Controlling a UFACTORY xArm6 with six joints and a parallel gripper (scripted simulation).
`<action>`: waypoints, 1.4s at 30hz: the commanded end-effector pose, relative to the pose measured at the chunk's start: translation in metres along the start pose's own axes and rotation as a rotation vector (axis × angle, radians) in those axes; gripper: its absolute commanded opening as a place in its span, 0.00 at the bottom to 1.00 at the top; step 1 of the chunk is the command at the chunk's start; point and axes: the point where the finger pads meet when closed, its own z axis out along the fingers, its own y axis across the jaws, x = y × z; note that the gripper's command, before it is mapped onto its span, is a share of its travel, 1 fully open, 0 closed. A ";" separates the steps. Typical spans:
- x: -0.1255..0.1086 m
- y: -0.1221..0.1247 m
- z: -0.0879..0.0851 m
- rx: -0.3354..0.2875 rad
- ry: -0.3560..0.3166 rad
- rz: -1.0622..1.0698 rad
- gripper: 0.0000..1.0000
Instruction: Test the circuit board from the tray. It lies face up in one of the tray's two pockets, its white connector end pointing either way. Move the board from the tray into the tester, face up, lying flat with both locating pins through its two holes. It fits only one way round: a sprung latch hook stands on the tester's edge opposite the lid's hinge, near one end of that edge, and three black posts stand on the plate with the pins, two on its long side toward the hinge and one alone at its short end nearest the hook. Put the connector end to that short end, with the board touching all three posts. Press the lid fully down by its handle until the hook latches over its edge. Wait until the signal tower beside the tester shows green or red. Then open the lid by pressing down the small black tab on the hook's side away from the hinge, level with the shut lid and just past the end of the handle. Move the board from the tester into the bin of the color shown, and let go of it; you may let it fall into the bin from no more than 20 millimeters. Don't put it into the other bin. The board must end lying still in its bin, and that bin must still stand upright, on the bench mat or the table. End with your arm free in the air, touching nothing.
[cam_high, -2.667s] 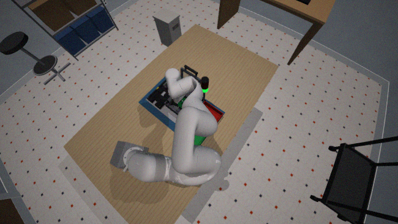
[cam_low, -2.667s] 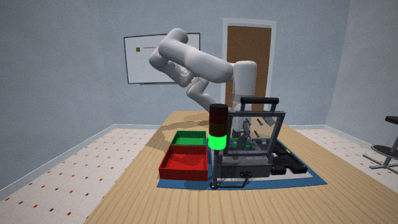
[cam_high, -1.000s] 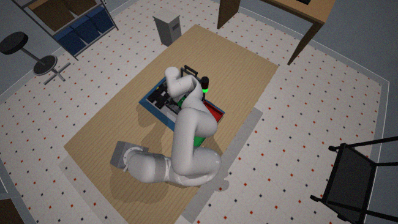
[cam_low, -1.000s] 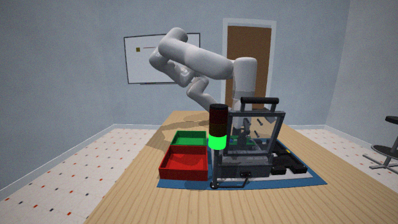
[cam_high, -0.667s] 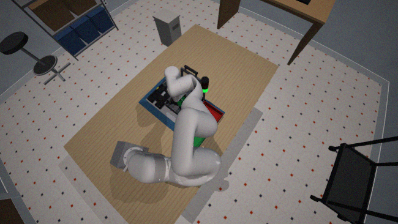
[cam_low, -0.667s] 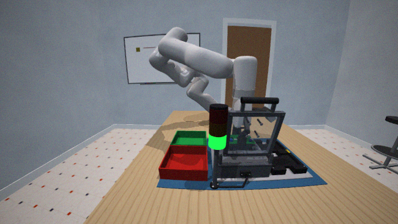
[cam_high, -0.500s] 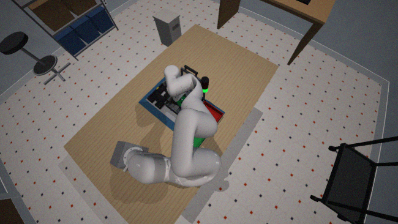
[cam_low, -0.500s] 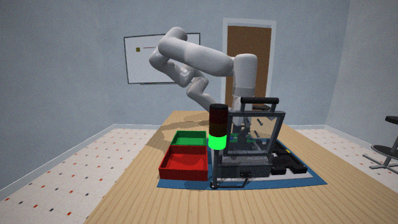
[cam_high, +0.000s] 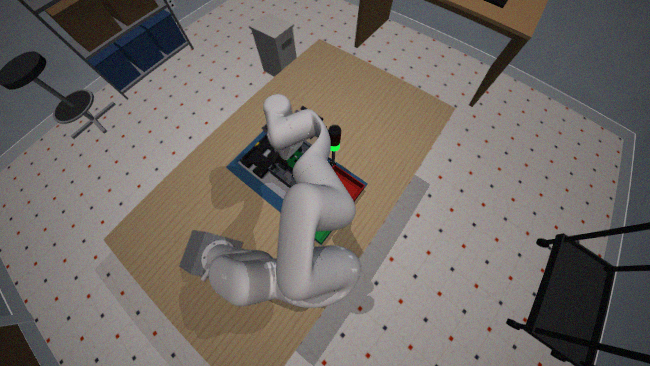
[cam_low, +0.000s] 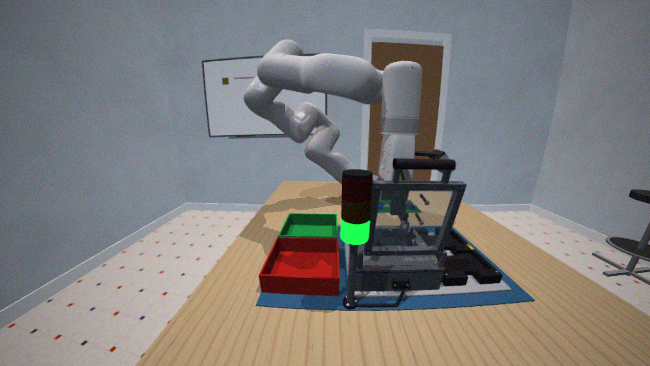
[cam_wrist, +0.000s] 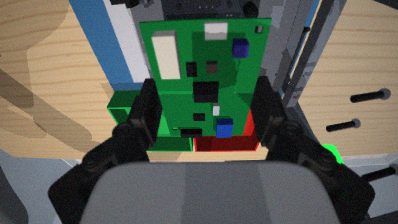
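My gripper (cam_wrist: 205, 91) is shut on the green circuit board (cam_wrist: 205, 75), a finger on each long edge. The board is face up, with its white connector (cam_wrist: 166, 54) at the end away from me. It hangs above the tester (cam_low: 405, 257), behind the raised lid (cam_low: 415, 215), and shows small there (cam_low: 397, 206). The signal tower (cam_low: 355, 231) shows green. The green bin (cam_low: 309, 226) and the red bin (cam_low: 301, 265) stand side by side left of the tester. In the wrist view both show under the board's near end, green bin (cam_wrist: 122, 107) at left and red bin (cam_wrist: 227, 142) at right.
The black tray (cam_low: 470, 267) lies right of the tester on the blue mat (cam_low: 500, 295). The lid's handle (cam_low: 424, 164) stands high beside my arm. The arm hides most of the tester in the overhead view (cam_high: 280, 165).
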 end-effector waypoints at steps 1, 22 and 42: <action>0.000 0.001 -0.013 -0.001 0.000 0.001 0.79; -0.001 0.000 -0.023 -0.001 0.000 0.001 0.79; -0.072 -0.037 -0.002 -0.001 0.000 0.001 0.79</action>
